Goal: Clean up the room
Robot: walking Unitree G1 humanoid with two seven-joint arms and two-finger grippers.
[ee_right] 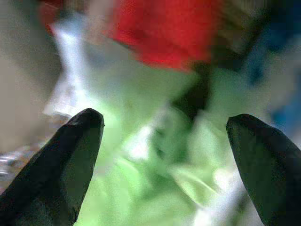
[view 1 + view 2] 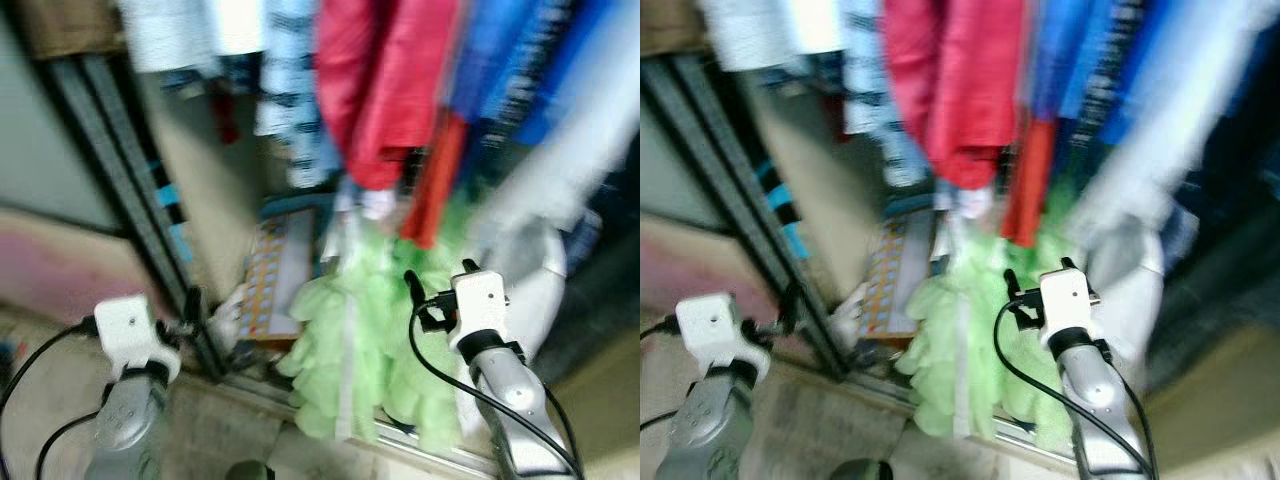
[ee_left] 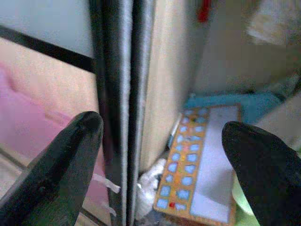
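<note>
Clothes hang in the open wardrobe (image 2: 210, 200), red garment (image 2: 385, 90) beside blue ones (image 2: 510, 70), all blurred. Below them a pale green fluffy garment (image 2: 350, 340), soft and tufted, spills down over the wardrobe's bottom rail. The right gripper (image 1: 164, 155) is just before it, fingers spread wide, holding nothing. The left gripper (image 3: 160, 160) is also wide open and empty, pointed at the dark door frame (image 3: 117, 94) and a colourful patterned board (image 3: 197, 174) leaning inside near the wardrobe's left edge.
</note>
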